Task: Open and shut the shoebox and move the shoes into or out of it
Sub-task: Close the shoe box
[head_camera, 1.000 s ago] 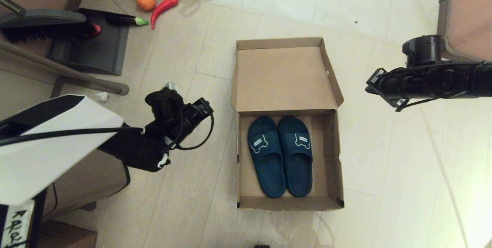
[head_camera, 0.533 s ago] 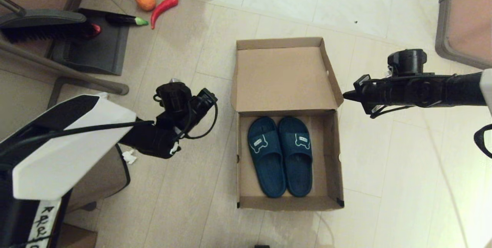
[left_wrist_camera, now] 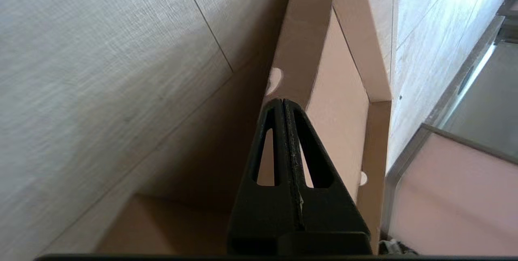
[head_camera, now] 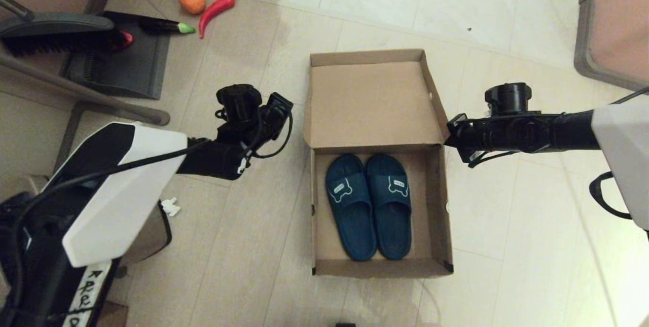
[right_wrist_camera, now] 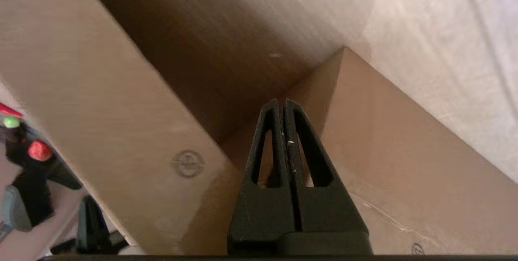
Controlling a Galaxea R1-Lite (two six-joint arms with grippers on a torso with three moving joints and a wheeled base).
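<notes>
The shoebox [head_camera: 377,165] sits open on the floor [head_camera: 507,225], lid folded back away from the robot. Inside, the shoes [head_camera: 369,205] lie side by side, toes toward the lid hinge (each strap bears a small white-outlined logo, unreadable). The left gripper [left_wrist_camera: 282,103] hangs beside the box's left wall, fingers pressed together, empty. The right gripper [right_wrist_camera: 282,102] is at the right wall by the hinge, fingers likewise closed on nothing.

Left hand [left_wrist_camera: 283,105]: fingers [left_wrist_camera: 275,147] pressed together, no gap, nothing between them. Tips aimed at the outer wall of the shoebox [left_wrist_camera: 301,50], close to its finger hole. Lid lies folded back. Tiled floor [left_wrist_camera: 101,71] beside.
</notes>
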